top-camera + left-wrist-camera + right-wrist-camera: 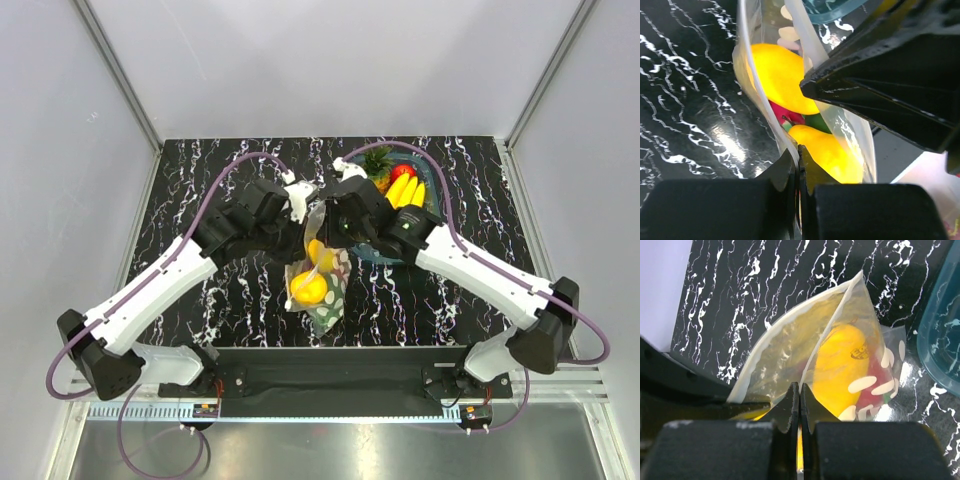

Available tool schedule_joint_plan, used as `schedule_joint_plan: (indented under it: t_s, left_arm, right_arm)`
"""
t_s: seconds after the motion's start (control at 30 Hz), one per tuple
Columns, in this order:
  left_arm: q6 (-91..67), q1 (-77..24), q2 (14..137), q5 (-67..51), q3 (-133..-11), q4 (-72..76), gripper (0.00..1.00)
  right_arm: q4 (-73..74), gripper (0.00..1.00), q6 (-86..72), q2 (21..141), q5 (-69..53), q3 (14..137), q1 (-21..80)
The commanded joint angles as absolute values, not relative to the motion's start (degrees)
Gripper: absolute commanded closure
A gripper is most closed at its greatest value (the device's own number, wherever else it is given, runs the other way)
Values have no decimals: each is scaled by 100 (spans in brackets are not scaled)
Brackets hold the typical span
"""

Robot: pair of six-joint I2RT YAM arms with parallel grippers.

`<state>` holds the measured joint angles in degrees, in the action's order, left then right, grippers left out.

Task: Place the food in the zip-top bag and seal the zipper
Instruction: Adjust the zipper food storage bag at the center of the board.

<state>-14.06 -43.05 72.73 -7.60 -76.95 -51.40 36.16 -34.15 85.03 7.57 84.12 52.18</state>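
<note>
The zip-top bag (322, 285), clear with white dots, hangs lifted at table centre, mouth upward. Inside are two yellow fruits (309, 288) and the pink-red dragon fruit (786, 113); they show through the plastic in the right wrist view (840, 365). My left gripper (798, 150) is shut on one lip of the bag mouth, pinching the whitish zipper strip (752, 75). My right gripper (799, 389) is shut on the other lip (832, 325). The mouth gapes open between them. In the top view both grippers meet above the bag: the left gripper (300, 205) and the right gripper (335, 205).
A dark teal basket (425, 207) behind the right arm holds a pineapple (377, 163), bananas (405, 190) and a red fruit (402, 172). Its rim shows in the right wrist view (940, 340). Grey walls surround the black marbled table (230, 290).
</note>
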Motion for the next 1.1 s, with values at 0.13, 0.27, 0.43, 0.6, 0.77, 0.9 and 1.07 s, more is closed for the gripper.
schedule_joint_plan:
  t_s: [0.13,0.27,0.43,0.6,0.77,0.9,1.07]
  left_arm:
    - [-1837,-4324,7268,-1502,-7506,-4298,97]
    - [-1916,-4394,7339,-1538,-7330,-4105,85]
    - [-2004,-4465,7173,-1337,-7234,-4052,39]
    - [-1943,-4474,6366,-1046,-7067,-3938,3]
    - [-1802,-4474,5793,-721,-6882,-4183,1]
    - [-2003,-4526,5031,-501,-6331,-4246,1]
    - [-2293,-4597,4018,-623,-5372,-3579,1]
  right_arm:
    - [3182,100,-3542,7954,861,7849,5282]
    - [3129,100,-3603,7831,940,7586,5274]
    - [3129,100,-3665,7699,1046,7453,5274]
    - [3225,100,-3691,7682,1169,7392,5273]
    - [3261,100,-3709,7760,1248,7418,5282]
    - [3375,100,-3630,7866,1309,7541,5273]
    - [3524,100,-3612,8006,1398,7725,5256]
